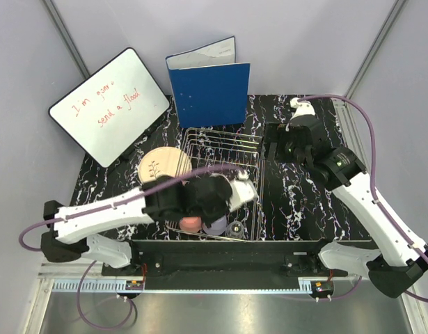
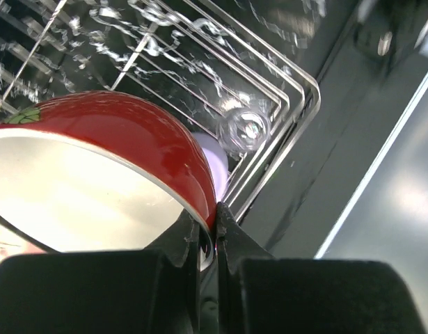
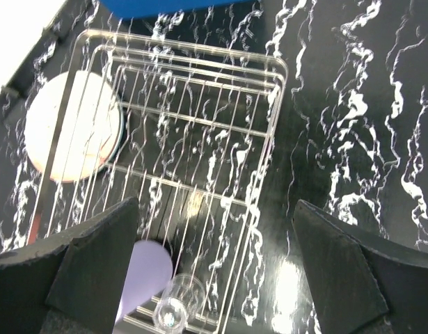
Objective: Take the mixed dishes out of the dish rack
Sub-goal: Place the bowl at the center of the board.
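Observation:
The silver wire dish rack (image 1: 224, 149) stands mid-table. My left gripper (image 2: 208, 221) is shut on the rim of the red bowl (image 2: 130, 142), whose inside is cream. It is over the rack's near right corner, and the wrist (image 1: 200, 198) hides the bowl from above. The lavender cup (image 2: 215, 158) and the small clear glass (image 2: 245, 130) lie in that corner, and both show from above (cup (image 1: 215, 225), glass (image 1: 236, 228)). The pink cup (image 1: 191, 223) is beside them. One cream plate (image 1: 163, 165) is at the rack's left edge. My right gripper (image 3: 215, 209) is open and empty, high over the rack's right side.
A blue binder (image 1: 210, 90) stands upright behind the rack. A whiteboard (image 1: 109, 104) leans at the back left. The black marbled table (image 1: 297, 202) runs right of the rack. A metal rail (image 1: 220, 285) runs along the near edge.

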